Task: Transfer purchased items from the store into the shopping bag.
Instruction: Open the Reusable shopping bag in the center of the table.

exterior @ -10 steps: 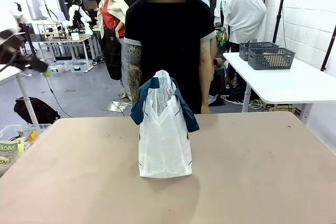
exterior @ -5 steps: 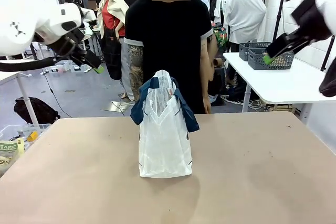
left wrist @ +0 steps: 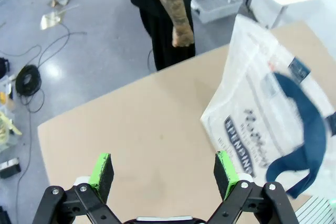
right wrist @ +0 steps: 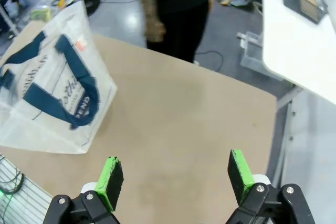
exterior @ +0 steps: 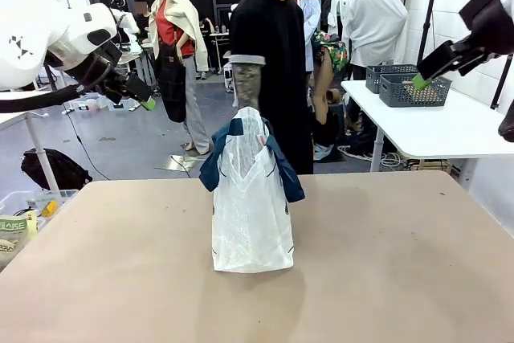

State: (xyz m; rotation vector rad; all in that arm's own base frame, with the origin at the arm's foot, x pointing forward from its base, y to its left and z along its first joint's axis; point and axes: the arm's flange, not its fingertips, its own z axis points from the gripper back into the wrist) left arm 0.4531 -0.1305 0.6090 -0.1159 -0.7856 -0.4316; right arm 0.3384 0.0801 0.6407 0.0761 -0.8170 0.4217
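The bag point(exterior: 251, 214) stands upright at the middle of the table point(exterior: 385, 279), navy handles draped over its top (dark print shows on its side in the wrist views). Both arms are raised well above the table: the left gripper point(left wrist: 164, 169) and the right gripper point(right wrist: 176, 174) each hang with jaws wide apart, holding nothing. A person point(exterior: 277, 78) stands at the far edge.
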